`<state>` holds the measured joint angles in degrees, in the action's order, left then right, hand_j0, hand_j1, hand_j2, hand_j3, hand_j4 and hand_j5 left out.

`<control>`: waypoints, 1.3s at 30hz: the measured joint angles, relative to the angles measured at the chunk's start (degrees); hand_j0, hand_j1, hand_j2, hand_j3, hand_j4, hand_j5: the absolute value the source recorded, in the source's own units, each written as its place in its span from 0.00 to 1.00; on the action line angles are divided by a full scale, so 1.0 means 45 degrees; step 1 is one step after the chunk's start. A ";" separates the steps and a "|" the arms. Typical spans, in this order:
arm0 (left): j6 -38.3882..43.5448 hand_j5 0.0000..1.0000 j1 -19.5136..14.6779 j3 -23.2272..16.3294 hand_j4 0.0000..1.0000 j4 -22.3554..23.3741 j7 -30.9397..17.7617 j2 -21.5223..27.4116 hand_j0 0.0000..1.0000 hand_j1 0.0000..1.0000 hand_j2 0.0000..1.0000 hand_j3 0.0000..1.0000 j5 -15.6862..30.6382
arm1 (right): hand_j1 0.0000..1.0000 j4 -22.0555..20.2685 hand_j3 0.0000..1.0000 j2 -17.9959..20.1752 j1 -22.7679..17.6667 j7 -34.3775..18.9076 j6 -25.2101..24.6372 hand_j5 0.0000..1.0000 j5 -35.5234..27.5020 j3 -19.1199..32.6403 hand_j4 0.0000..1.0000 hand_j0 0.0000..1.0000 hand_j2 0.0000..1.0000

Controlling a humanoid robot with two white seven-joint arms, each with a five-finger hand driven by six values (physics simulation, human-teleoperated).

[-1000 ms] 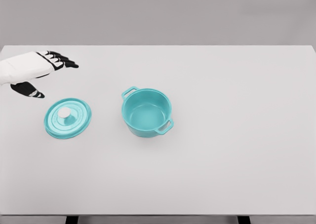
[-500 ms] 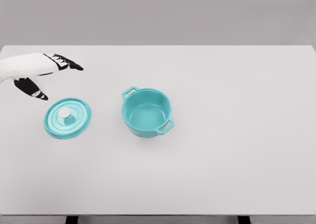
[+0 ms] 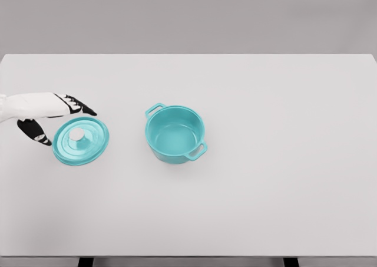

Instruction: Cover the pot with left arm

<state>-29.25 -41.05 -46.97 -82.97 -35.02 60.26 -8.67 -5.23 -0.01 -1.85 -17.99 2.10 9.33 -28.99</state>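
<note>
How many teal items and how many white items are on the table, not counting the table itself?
Teal: 2, the pot and the lid
White: 1, the left hand, open, by the lid's far left edge
Total: 3

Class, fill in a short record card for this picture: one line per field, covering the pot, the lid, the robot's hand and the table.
pot: teal pot, uncovered, nothing visible inside, two side handles, standing upright near the table's middle
lid: teal lid with a white knob, lying flat on the table to the left of the pot, apart from it
left hand: left hand at the lid's upper-left edge, fingers spread, holding nothing
right hand: not in view
table: white table
task state: pot not yet covered
</note>
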 measured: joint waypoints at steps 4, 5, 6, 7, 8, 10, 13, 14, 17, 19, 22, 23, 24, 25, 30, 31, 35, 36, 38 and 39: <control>-0.0066 1.00 0.0059 -0.0028 1.00 0.0013 0.0000 -0.0023 1.00 1.00 1.00 1.00 -0.0190 | 1.00 0.0003 1.00 0.0000 0.0000 0.0001 0.0000 1.00 0.0000 0.0000 1.00 1.00 1.00; -0.0079 1.00 0.0059 -0.0032 1.00 0.0010 0.0000 -0.0061 1.00 1.00 1.00 1.00 -0.0212 | 1.00 0.0003 1.00 0.0000 0.0000 0.0002 0.0000 1.00 0.0000 0.0000 1.00 1.00 1.00; -0.0087 0.99 0.0059 -0.0035 0.99 0.0007 0.0000 -0.0129 0.99 0.99 0.99 0.99 -0.0228 | 1.00 0.0003 1.00 0.0000 0.0000 0.0001 0.0000 1.00 0.0000 0.0000 1.00 1.00 1.00; -0.0092 0.98 0.0059 -0.0042 0.98 0.0008 0.0000 -0.0213 0.98 0.98 0.98 0.98 -0.0242 | 1.00 0.0004 1.00 0.0000 0.0000 0.0000 0.0000 1.00 0.0000 0.0000 1.00 1.00 1.00; -0.0096 0.98 0.0059 -0.0048 0.98 0.0011 0.0000 -0.0276 0.98 0.98 0.98 0.98 -0.0251 | 1.00 0.0005 1.00 0.0000 0.0000 0.0000 0.0000 1.00 0.0000 0.0000 1.00 1.00 1.00; -0.0094 0.92 0.0156 -0.0055 0.92 0.0025 0.0000 -0.0367 0.92 0.92 0.92 0.92 -0.0274 | 1.00 0.0004 1.00 0.0000 0.0000 -0.0001 0.0000 1.00 0.0000 0.0000 1.00 1.00 1.00; -0.0089 0.88 0.0176 -0.0113 0.88 0.0048 0.0001 -0.0495 0.88 0.88 0.88 0.88 -0.0302 | 1.00 0.0004 1.00 0.0000 0.0000 0.0003 0.0000 1.00 0.0000 0.0000 1.00 1.00 1.00; -0.0088 0.86 0.0195 -0.0126 0.86 0.0079 0.0001 -0.0516 0.86 0.86 0.86 0.86 -0.0364 | 1.00 0.0000 1.00 0.0000 0.0000 0.0003 0.0000 1.00 0.0000 0.0000 1.00 1.00 1.00; -0.0106 0.81 0.0195 -0.0147 0.81 0.0284 0.0001 -0.0561 0.81 0.81 0.81 0.81 -0.0546 | 1.00 0.0001 1.00 0.0000 0.0000 0.0003 0.0000 1.00 0.0000 0.0000 1.00 1.00 1.00; -0.0116 0.77 0.0234 -0.0153 0.77 0.0346 0.0001 -0.0575 0.77 0.77 0.77 0.77 -0.0598 | 1.00 0.0003 1.00 0.0000 0.0000 0.0002 0.0000 1.00 0.0000 0.0000 1.00 1.00 1.00; -0.0122 0.76 0.0234 -0.0163 0.76 0.0391 0.0001 -0.0590 0.76 0.76 0.76 0.76 -0.0638 | 1.00 0.0002 1.00 0.0000 0.0000 0.0004 0.0001 1.00 0.0000 0.0002 1.00 1.00 1.00; -0.0122 0.77 0.0234 -0.0174 0.77 0.0400 0.0001 -0.0595 0.77 0.77 0.77 0.77 -0.0646 | 1.00 0.0004 1.00 0.0000 0.0000 0.0005 0.0001 1.00 0.0000 0.0002 1.00 1.00 1.00; -0.0123 0.76 0.0234 -0.0199 0.76 0.0407 0.0001 -0.0600 0.76 0.76 0.76 0.76 -0.0653 | 1.00 0.0005 1.00 0.0000 0.0000 0.0005 0.0000 1.00 0.0000 0.0001 1.00 1.00 1.00; -0.0124 0.76 0.0234 -0.0221 0.76 0.0414 0.0001 -0.0622 0.76 0.76 0.76 0.76 -0.0659 | 1.00 0.0002 1.00 0.0000 0.0000 0.0003 0.0000 1.00 0.0000 0.0002 1.00 1.00 1.00; -0.0127 0.76 0.0234 -0.0298 0.76 0.0427 0.0001 -0.0701 0.76 0.76 0.76 0.76 -0.0667 | 1.00 0.0000 1.00 0.0000 0.0000 0.0001 0.0000 1.00 0.0000 0.0000 1.00 1.00 1.00; -0.0126 0.76 0.0234 -0.0303 0.76 0.0426 0.0001 -0.0707 0.76 0.76 0.76 0.76 -0.0667 | 1.00 0.0001 1.00 0.0000 0.0000 0.0002 0.0000 1.00 0.0000 0.0001 1.00 1.00 1.00; -0.0125 0.76 0.0254 -0.0315 0.76 0.0426 0.0001 -0.0716 0.76 0.76 0.76 0.76 -0.0668 | 1.00 0.0000 1.00 0.0000 0.0000 0.0006 0.0000 1.00 0.0000 0.0000 1.00 1.00 1.00; -0.0122 0.76 0.0254 -0.0335 0.76 0.0427 0.0001 -0.0719 0.76 0.76 0.76 0.76 -0.0668 | 1.00 0.0000 1.00 0.0000 0.0000 0.0005 0.0000 1.00 0.0000 0.0000 1.00 1.00 1.00; -0.0091 0.76 0.0234 -0.0400 0.76 0.0513 0.0001 -0.0799 0.76 0.76 0.76 0.76 -0.0733 | 1.00 0.0003 1.00 0.0000 0.0000 0.0005 0.0000 1.00 0.0000 0.0000 1.00 1.00 1.00; -0.0078 0.76 0.0234 -0.0421 0.76 0.0623 0.0001 -0.0891 0.76 0.76 0.76 0.76 -0.0818 | 1.00 0.0003 1.00 0.0000 0.0000 0.0004 0.0000 1.00 0.0000 0.0000 1.00 1.00 1.00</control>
<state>-29.61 -39.99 -48.86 -80.16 -35.01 56.24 -12.36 -5.21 -0.01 -1.85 -17.97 2.10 9.34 -28.99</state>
